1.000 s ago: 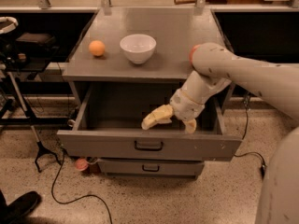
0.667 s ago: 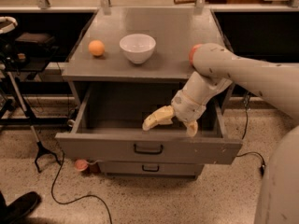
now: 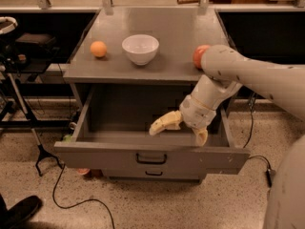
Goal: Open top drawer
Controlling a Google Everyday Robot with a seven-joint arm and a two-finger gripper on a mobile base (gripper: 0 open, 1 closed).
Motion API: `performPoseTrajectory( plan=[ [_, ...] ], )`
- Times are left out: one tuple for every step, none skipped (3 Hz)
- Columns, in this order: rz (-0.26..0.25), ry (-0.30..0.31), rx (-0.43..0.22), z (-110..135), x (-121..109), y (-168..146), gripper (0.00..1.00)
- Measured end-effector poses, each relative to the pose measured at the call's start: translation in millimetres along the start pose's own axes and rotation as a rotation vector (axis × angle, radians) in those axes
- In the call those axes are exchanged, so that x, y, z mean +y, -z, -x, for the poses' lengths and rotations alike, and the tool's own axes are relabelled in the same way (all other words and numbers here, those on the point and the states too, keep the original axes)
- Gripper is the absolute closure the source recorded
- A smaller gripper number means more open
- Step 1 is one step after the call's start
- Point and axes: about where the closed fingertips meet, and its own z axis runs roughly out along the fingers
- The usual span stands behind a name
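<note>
The wide grey metal top drawer [image 3: 95,152] stands pulled far out, its cavity open. The tan two-finger gripper [image 3: 182,130] hangs inside, just behind the black bar handle [image 3: 151,158], fingers [image 3: 164,122] spread wide, gripping nothing.

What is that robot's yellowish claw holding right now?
Nothing: the gripper hangs open over the pulled-out wide grey metal top drawer, fingers empty.
</note>
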Motion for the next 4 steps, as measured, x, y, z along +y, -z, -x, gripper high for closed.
performPoseTrajectory(
  plan=[
    [0.0, -0.003, 0.002, 2, 0, 0, 0.0],
    [-0.01, -0.097, 0.026, -12, -5, 10, 0.0],
    [-0.02, -0.184, 0.032, -16, -12, 19, 0.0],
    [-0.003, -0.21, 0.032, -15, -19, 12, 0.0]
  ],
)
